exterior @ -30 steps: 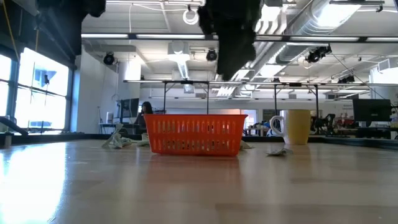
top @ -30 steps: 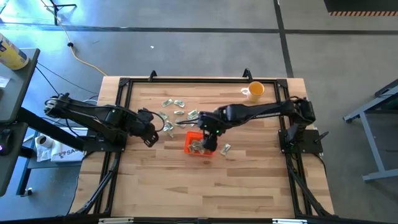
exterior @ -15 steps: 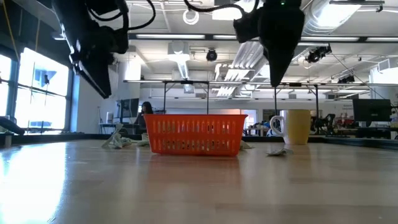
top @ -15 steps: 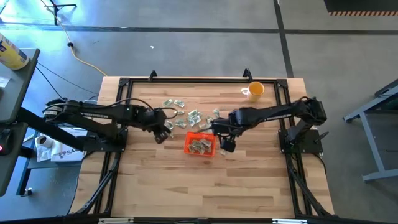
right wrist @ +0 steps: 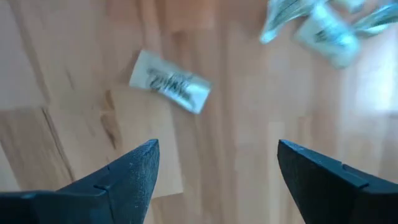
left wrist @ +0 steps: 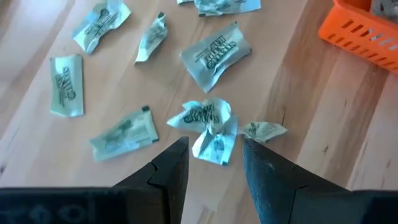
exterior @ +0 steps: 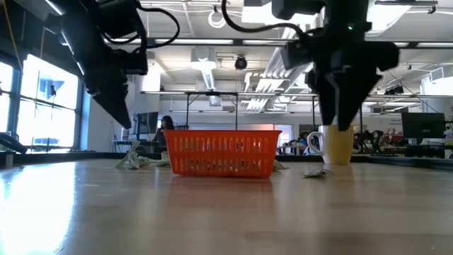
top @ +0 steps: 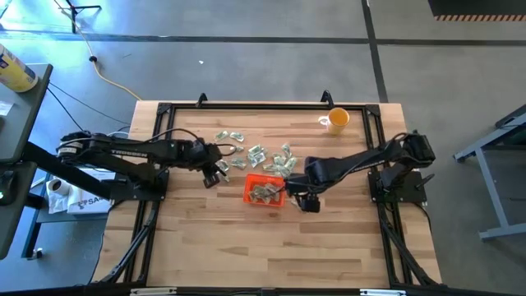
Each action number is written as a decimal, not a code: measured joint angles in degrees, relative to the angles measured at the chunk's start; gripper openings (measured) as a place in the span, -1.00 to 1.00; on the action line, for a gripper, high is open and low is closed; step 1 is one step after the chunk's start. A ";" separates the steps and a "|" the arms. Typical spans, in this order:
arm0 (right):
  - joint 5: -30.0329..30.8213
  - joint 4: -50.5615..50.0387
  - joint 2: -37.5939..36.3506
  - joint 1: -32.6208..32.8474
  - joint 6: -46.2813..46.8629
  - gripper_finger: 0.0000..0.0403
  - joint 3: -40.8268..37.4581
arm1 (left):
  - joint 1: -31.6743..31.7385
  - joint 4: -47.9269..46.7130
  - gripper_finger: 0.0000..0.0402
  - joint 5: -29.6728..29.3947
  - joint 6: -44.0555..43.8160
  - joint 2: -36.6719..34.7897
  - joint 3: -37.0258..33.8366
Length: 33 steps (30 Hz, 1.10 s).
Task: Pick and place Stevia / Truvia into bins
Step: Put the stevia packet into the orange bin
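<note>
The orange bin (top: 254,196) stands mid-table with several sachets in it; it also shows in the low view (exterior: 223,152). Several pale green and white sachets (top: 255,153) lie flat on the wood on the far side of the bin. My left gripper (top: 215,169) is open and empty, above the table just left of the bin; a crumpled sachet (left wrist: 208,127) lies just ahead of its fingers. My right gripper (top: 307,202) is wide open and empty, just right of the bin, above a single flat sachet (right wrist: 170,82).
A yellow cup (top: 337,120) stands at the table's far right, also in the low view (exterior: 338,145). A black frame (top: 246,105) runs round the table top. Bare wood (top: 271,247) lies on the near side of the bin.
My right gripper has gone from above the bin toward the table's right and near edges and has come lower, and now stands beside the bin. My left gripper has gone toward the right, closer to the loose sachets, and has come lower.
</note>
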 joint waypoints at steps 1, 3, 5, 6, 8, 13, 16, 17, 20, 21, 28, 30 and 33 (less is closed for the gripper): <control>-0.54 1.01 0.00 0.31 -0.01 0.57 -1.13 | 0.11 -0.01 -0.08 0.72 0.90 -0.01 -0.36; -1.36 2.98 0.00 0.90 0.01 0.57 -3.00 | 0.09 -0.01 -0.08 0.99 2.67 -0.02 -1.22; -1.63 5.24 0.00 1.37 0.34 0.57 -4.54 | 0.02 1.32 -0.08 1.27 4.52 -0.02 -2.38; -1.85 6.11 0.00 1.50 0.63 0.57 -5.10 | 0.05 2.57 -0.08 1.80 4.84 -0.02 -3.01; -2.03 7.70 0.00 1.69 0.97 0.57 -5.69 | 0.14 4.98 -0.08 2.01 5.02 -0.02 -4.41; -2.03 10.01 0.00 1.67 1.06 0.57 -5.83 | 2.47 7.67 -0.08 3.51 4.73 0.07 -7.12; -2.02 10.10 0.00 1.48 0.81 0.57 -5.83 | 3.44 9.96 -0.08 4.41 5.25 0.11 -8.41; -2.04 10.18 0.00 1.31 0.63 0.57 -5.83 | 3.73 11.57 -0.08 4.78 5.91 0.11 -8.90; -2.05 10.27 0.00 1.01 0.23 0.57 -5.83 | 4.52 14.68 -0.06 5.77 6.61 1.31 -10.25; -2.19 10.27 0.00 0.87 0.15 0.57 -5.83 | 4.56 14.55 -0.03 5.78 6.57 2.05 -10.36; -2.92 9.92 0.00 0.47 0.36 0.57 -5.83 | 4.40 15.20 0.30 6.67 5.67 4.11 -9.89; -2.92 9.96 0.00 0.48 0.38 0.57 -5.83 | 4.40 15.36 0.39 5.77 6.39 4.11 -9.86; -2.57 9.96 0.00 0.49 0.45 0.57 -5.83 | 4.42 15.57 0.46 6.11 8.30 4.38 -9.86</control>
